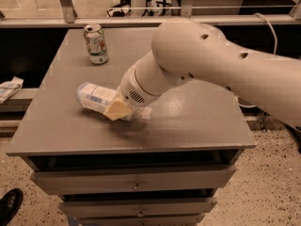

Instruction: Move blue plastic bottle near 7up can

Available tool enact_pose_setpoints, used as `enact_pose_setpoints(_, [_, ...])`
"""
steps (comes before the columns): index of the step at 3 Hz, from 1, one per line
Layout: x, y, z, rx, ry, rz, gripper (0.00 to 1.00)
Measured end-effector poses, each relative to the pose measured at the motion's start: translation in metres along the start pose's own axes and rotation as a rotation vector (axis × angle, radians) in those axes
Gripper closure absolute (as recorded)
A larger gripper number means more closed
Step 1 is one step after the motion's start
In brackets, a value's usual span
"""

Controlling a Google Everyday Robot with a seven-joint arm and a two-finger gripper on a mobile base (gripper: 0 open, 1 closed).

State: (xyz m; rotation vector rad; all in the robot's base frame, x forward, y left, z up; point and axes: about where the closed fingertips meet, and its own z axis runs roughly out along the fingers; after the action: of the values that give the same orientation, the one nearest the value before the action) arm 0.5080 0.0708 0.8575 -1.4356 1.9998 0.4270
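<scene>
The blue plastic bottle (pixel 96 98) lies on its side at the left middle of the grey table (pixel 197 121), its white cap (pixel 146 113) pointing right. My gripper (pixel 117 108) comes down over the bottle's neck end. Only one yellowish fingertip shows in front of the bottle; the rest is hidden behind my thick white arm (pixel 188 60). The gripper is shut on the bottle, which hangs slightly above the tabletop with a shadow beneath it. The 7up can (pixel 96 44) stands upright at the table's back left, well apart from the bottle.
The table top sits over a cabinet with drawers (pixel 136 180). A metal railing (pixel 141 18) runs behind the back edge. A crumpled white item (pixel 9 88) lies on a lower ledge to the left. A black shoe (pixel 9 206) is on the floor at the bottom left.
</scene>
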Motion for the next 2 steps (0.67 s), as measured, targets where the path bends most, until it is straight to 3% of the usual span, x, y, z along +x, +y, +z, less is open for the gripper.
enact_pose_setpoints(1, [0.0207, -0.0449, -0.0389, 0.089, 0.033, -0.004, 1.00])
enact_pose_setpoints(2, [0.0207, -0.0449, -0.0389, 0.089, 0.033, -0.004, 1.00])
